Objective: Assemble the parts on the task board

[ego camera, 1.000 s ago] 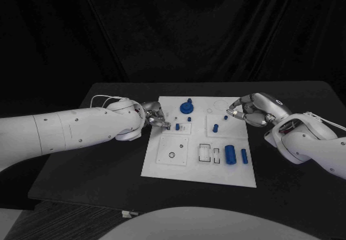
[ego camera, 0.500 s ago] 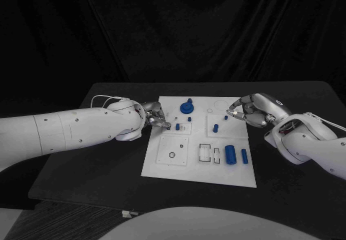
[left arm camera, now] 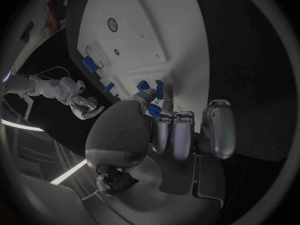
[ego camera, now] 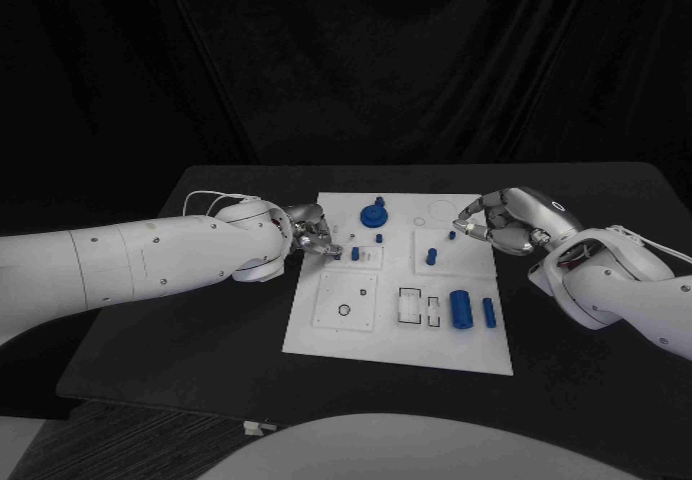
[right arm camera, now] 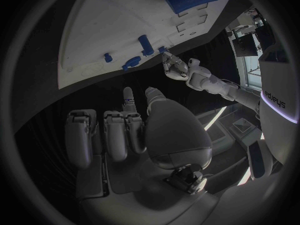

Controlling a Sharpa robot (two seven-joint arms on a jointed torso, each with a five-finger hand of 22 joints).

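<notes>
- Head view puts the left hand (ego camera: 309,240) at the left edge of the task board (ego camera: 332,335), fingertips down on a small blue peg (ego camera: 355,254) just ahead of them.
- Left wrist view shows that hand's thumb and a fingertip closed around the blue peg (left arm camera: 159,90), the remaining fingers curled in beside it; I judge the peg pinched.
- That peg stands roughly upright in its square pad, long axis rising off the board.
- Right hand (ego camera: 508,222) hovers at the board's opposite edge, fingers curled in with nothing between them; a short blue pin (ego camera: 451,236) stands just beside its fingertips, and a taller blue pin (ego camera: 430,257) a little further toward the robot's body.
- Large blue cylinder (ego camera: 460,309) lies flat, well toward the robot from the right hand, long axis running toward the robot, with a slim blue bar (ego camera: 489,310) parallel beside it.
- Round blue knob (ego camera: 374,214) stands between the 2 hands, toward the far edge.
- Handling, as a judgement: the parts look like light, rigid, smooth plastic, likely slippery; take a peg by its sides, above the socket, and keep it vertical.
- Everything rests on the black desk (ego camera: 173,330).
</notes>
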